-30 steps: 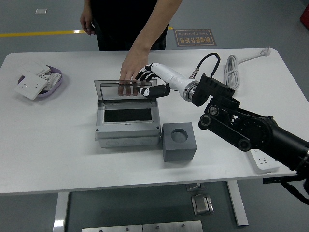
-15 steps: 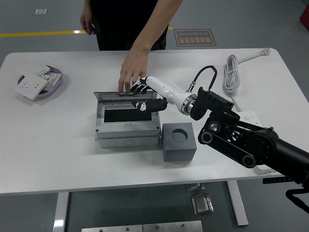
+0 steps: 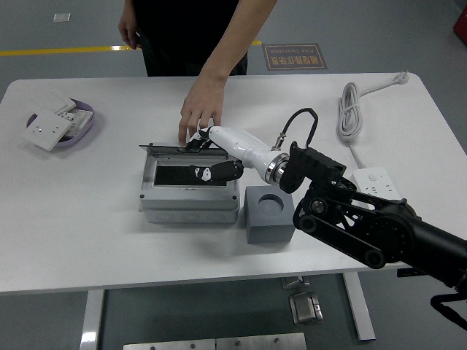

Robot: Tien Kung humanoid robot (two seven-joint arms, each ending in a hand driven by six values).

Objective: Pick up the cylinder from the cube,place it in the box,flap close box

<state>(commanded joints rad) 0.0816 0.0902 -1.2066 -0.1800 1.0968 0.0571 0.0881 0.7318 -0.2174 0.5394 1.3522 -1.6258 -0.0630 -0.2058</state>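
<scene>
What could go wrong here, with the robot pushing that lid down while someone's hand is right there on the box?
The person's hand rests at the lid's hinge edge, right beside the robot's right hand; fingers could be pinched as the flap closes on the box. The robot's forearm passes close over the grey cube, so pressing further might nudge it. The hand also covers part of the lid, so it could slip off before the lid shuts.
</scene>
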